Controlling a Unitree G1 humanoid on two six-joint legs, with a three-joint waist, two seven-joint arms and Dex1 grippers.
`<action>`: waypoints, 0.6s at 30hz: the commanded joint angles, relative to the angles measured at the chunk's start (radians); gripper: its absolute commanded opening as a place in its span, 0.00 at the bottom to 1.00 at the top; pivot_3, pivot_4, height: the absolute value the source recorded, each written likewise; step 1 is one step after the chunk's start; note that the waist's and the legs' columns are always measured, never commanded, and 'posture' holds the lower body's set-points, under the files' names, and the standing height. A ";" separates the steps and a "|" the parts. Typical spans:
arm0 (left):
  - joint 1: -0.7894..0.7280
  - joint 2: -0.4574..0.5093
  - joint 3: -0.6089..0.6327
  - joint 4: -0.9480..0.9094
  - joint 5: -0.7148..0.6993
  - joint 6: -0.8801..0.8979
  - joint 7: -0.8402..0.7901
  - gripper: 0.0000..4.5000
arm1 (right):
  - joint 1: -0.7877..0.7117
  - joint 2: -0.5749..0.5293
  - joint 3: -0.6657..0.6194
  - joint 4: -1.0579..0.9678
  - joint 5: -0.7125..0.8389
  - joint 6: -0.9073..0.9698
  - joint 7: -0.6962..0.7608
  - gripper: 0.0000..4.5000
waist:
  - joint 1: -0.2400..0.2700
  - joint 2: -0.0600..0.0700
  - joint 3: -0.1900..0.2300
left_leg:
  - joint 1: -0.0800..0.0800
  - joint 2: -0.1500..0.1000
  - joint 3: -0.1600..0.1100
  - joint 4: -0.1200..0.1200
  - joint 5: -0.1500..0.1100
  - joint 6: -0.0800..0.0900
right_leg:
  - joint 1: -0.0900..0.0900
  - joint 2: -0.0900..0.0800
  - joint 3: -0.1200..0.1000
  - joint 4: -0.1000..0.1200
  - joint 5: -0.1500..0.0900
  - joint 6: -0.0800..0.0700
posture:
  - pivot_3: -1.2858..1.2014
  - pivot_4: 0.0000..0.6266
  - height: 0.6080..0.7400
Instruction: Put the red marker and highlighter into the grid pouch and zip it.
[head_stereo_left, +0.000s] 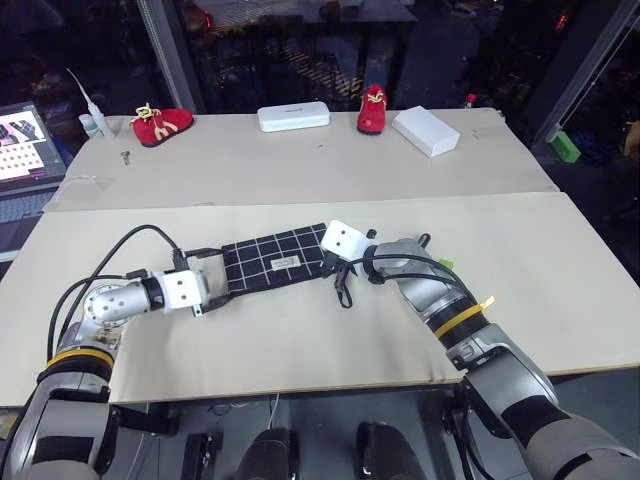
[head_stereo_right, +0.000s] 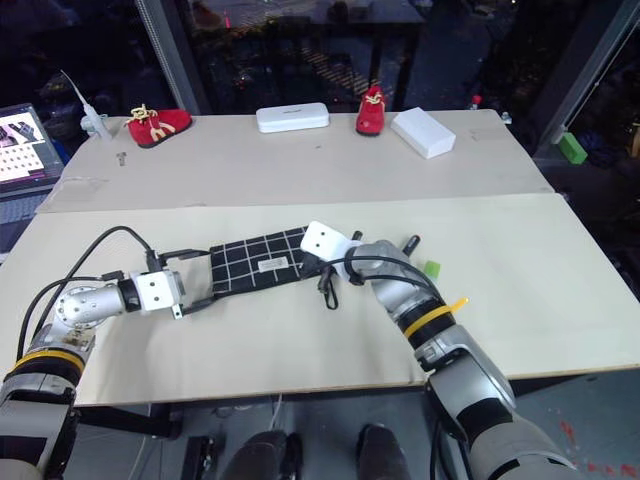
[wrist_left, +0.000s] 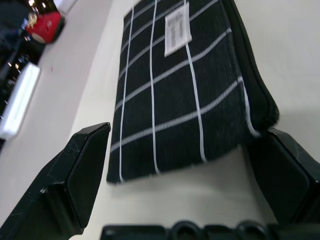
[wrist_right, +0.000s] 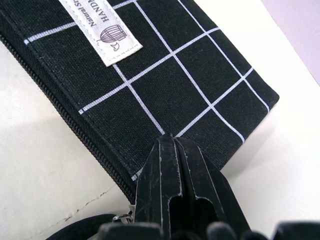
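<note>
Lying flat on beige tabletop (head_stereo_left: 300, 330): black white-gridded fabric pouch (head_stereo_left: 275, 262) w/ white label. Left claw (wrist_left: 180, 165) spread, fingers flanking pouch's near end; right claw (wrist_right: 172, 145) pressed together, tips on opposite end by zipper.

grid pouch (head_stereo_left: 275, 262) lies between left gripper (head_stereo_left: 212, 288) and right gripper (head_stereo_left: 333, 262).

Silver-grey metal arms with black joint bands and a yellow ring at each forearm; looping black cables along both. White boxy wrist housings ahead of the left end effector (head_stereo_left: 213, 289) and right end effector (head_stereo_left: 338, 268), each with two scuffed matte-black fingers (wrist_left: 75, 172).
</note>
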 joint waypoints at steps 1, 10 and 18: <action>-0.039 -0.035 -0.011 0.048 -0.002 -0.037 0.011 1.00 | 0.000 0.001 -0.026 0.015 -0.012 0.017 -0.006 0.01 | 0.000 0.000 0.000 | 0.000 0.000 0.000 0.000 0.000 0.000 | 0.000 0.000 0.000 0.000 0.000 0.000 | 0.52 0.24 1.00; -0.063 -0.072 -0.044 0.086 0.013 -0.055 -0.008 1.00 | 0.009 0.010 -0.056 0.058 -0.012 0.021 -0.020 0.01 | 0.000 0.000 0.000 | 0.000 0.000 0.000 0.000 0.000 0.000 | 0.001 0.000 0.000 0.000 0.000 0.000 | 0.52 0.24 1.00; -0.073 -0.086 -0.038 0.104 -0.031 -0.048 -0.044 0.44 | 0.016 -0.006 -0.074 0.049 0.001 0.024 0.006 0.00 | 0.000 0.000 0.000 | 0.000 0.000 0.000 0.000 0.000 0.000 | 0.000 0.000 0.000 0.000 0.000 0.000 | 0.52 0.24 1.00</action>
